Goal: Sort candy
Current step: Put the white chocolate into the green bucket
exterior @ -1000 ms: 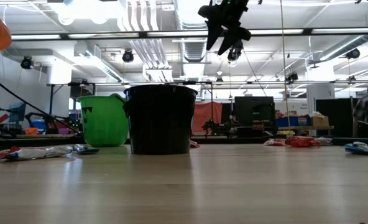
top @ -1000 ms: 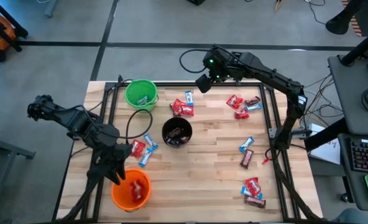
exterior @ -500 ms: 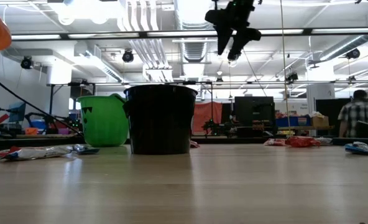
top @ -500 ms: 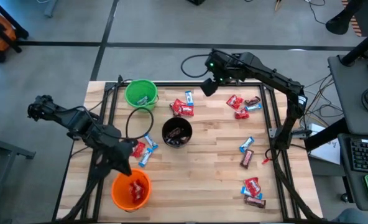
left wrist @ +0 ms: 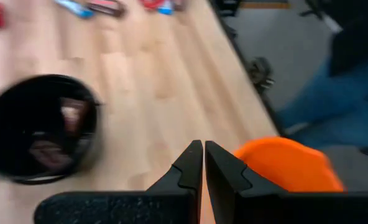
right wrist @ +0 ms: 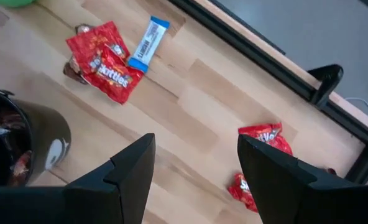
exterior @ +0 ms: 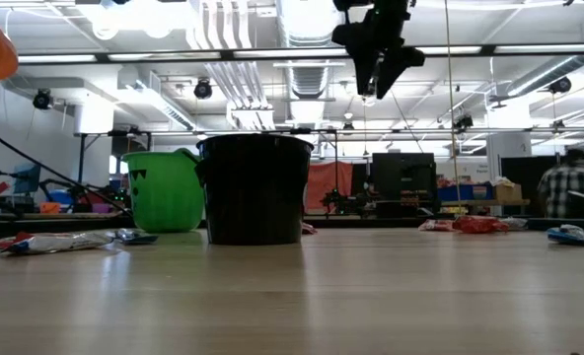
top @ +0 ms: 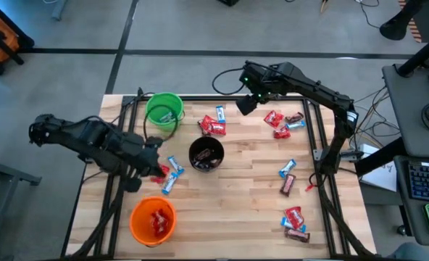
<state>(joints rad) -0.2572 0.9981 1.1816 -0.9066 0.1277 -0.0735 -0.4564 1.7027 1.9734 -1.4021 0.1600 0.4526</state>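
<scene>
Candy (left wrist: pixel 47 152) inside black cup (left wrist: pixel 41 127) shows in the wrist and high views only.

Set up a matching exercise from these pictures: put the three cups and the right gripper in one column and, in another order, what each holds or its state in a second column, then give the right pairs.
Column one:
1. green cup
2. black cup
3. orange cup
4. right gripper

Column two:
A. holds red-wrapped candy
B. open, holding nothing, above the table
C. holds dark brown-wrapped candy
D. holds blue-and-white candy

Pairs: 1-D, 2-C, 3-A, 4-B
</scene>
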